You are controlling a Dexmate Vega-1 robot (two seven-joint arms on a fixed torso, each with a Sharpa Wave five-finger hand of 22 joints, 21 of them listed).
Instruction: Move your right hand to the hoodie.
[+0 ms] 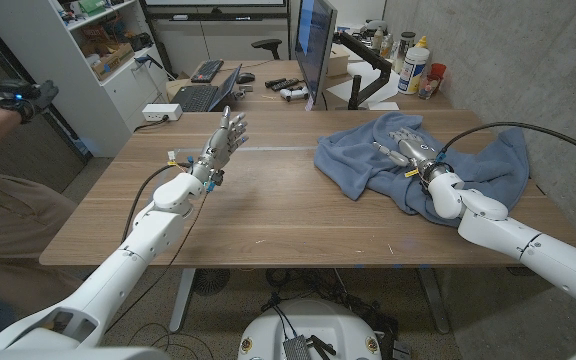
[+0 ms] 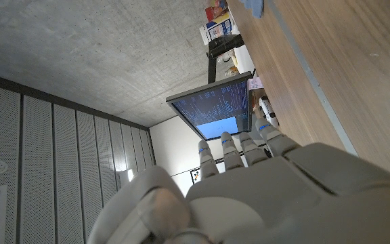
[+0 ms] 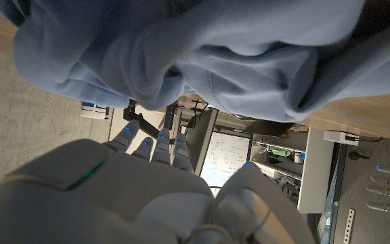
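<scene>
A crumpled blue hoodie (image 1: 353, 160) lies on the right part of the wooden table (image 1: 268, 210). My right hand (image 1: 405, 143) is over the middle of the hoodie with its fingers stretched out and nothing in them; I cannot tell whether it touches the cloth. The right wrist view has the hoodie's folds (image 3: 202, 54) close beyond the fingers of that hand (image 3: 147, 183). My left hand (image 1: 223, 140) is raised above the table's left half, fingers apart, holding nothing. The left wrist view looks past the palm of the left hand (image 2: 249, 190) along the table (image 2: 330, 74).
Behind the table stands a second desk with a monitor (image 1: 315, 45), a laptop (image 1: 203, 95) and bottles (image 1: 413, 65). A white power strip (image 1: 160, 112) sits near the far left corner. A person's arm with a controller (image 1: 18, 100) is at the left edge.
</scene>
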